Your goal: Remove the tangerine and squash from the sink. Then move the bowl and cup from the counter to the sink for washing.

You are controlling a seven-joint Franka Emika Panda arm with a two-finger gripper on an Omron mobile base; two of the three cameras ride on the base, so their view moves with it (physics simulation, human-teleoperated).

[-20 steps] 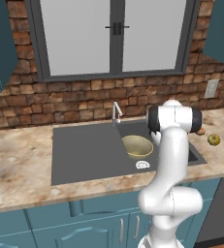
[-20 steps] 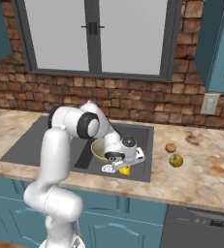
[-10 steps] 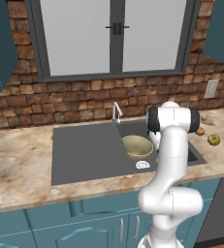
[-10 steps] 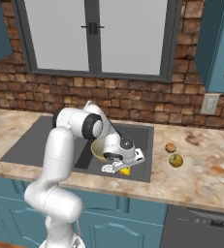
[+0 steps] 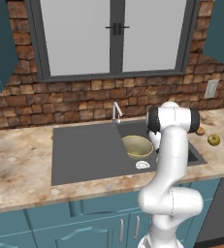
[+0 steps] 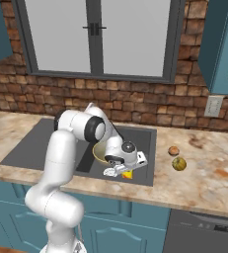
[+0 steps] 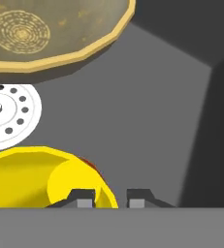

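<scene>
The tangerine and the squash are seen on the counter just right of the sink, and the bowl lies in the basin by the white drain. The cup is found on the basin floor near the front edge, with the gripper low over it, jaws slightly parted around its rim; whether it is pinched cannot be told. The task is judged nearly done, only release and withdrawal being left.

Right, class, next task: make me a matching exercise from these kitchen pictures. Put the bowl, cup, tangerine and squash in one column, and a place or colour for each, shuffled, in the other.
Column 1
1. bowl
2. cup
3. tangerine
4. squash

Column 2
A. on the counter, the one nearer its front edge
B. bright yellow, in the sink
C. on the counter, the one nearer the brick wall
D. olive-brass, in the sink

Pairs: 1-D, 2-B, 3-C, 4-A
</scene>
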